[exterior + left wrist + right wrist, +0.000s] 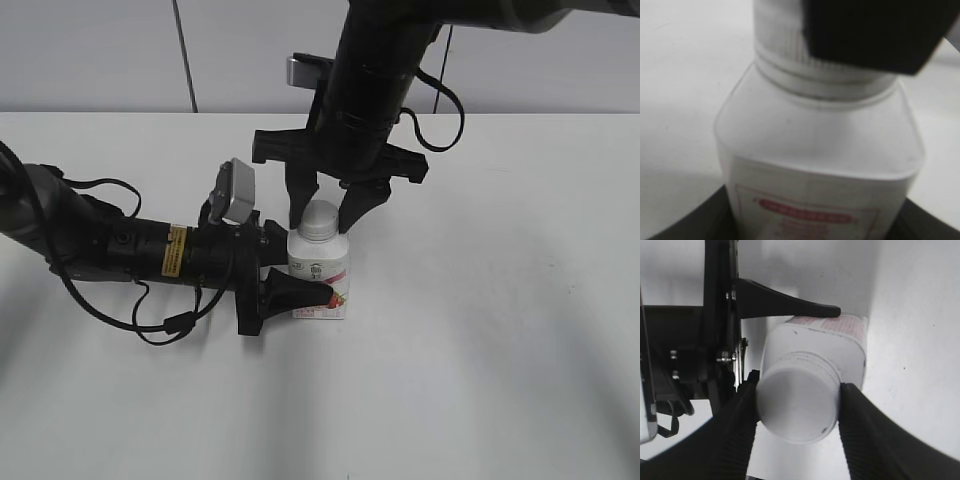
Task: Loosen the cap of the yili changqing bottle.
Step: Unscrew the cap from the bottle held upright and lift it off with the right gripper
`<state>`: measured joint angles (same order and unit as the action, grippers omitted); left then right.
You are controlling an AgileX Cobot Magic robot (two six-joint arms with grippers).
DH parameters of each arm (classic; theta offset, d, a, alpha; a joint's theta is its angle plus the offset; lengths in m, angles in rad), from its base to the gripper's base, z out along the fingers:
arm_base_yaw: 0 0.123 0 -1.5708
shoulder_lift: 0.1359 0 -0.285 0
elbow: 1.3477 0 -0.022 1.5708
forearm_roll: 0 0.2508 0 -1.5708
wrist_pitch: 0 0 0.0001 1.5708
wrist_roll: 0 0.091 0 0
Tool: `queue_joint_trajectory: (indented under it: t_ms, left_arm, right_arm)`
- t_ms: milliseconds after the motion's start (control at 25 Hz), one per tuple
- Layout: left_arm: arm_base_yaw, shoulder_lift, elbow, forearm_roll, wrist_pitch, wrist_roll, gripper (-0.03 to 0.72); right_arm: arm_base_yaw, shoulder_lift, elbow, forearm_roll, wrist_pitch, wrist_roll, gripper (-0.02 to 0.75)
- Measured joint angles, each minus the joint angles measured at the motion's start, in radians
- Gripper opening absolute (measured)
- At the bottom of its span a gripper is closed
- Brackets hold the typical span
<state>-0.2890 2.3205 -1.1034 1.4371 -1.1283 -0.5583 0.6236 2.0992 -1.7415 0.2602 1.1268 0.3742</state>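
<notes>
Your left gripper (300, 292) clamped the yili changqing bottle (318, 272) low on its body as it stood upright on the white table (500, 300), one dark finger (790, 305) lying flat across the pink-red label and the other hidden behind the carton, so that the bottle sat squarely between them and was held firm. Just above those fingers, the sloping shoulders and wide neck rose clear of the grip, blurred and partly covered by a dark upper finger in the left wrist view. Higher still, your right gripper (320, 205) came down from above with its two ribbed fingers (737, 425) pressed against opposite sides of the cap (796, 402), closed narrowly on it with no gap showing on either side. The cap's flat white top sat centred between those fingertips, and it appeared fully seated on the neck, so the loosening looked barely begun, if at all. To do this step well, you would have wanted to keep the lower clamp steady so the carton could not spin, hold the upper fingers level on the ribbed side rather than the rim, and turn the wrist about the bottle's own axis without pulling up. The squarish body might have twisted or tipped had the lower hold slackened. Beyond the arms lay only bare tabletop and a pale wall (100, 50).
</notes>
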Motion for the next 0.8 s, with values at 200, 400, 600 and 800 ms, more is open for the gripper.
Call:
queue_joint_trajectory:
  t_ms: [200,400,600,800]
  left_arm:
    - [0.000,0.000,0.000,0.000,0.000,0.000,0.401]
    - [0.000,0.000,0.000,0.006,0.000,0.001,0.400]
    - [0.000,0.000,0.000,0.009,0.000,0.001,0.400]
    - [0.000,0.000,-0.001,0.013,0.000,0.002,0.400]
  right_arm:
    - [0.000,0.000,0.000,0.000,0.000,-0.112,0.398]
    - [0.000,0.000,0.000,0.001,0.001,-0.500,0.398]
    - [0.000,0.000,-0.003,0.001,0.006,-0.846,0.398]
    - [0.000,0.000,-0.006,0.000,0.019,-1.035,0.396]
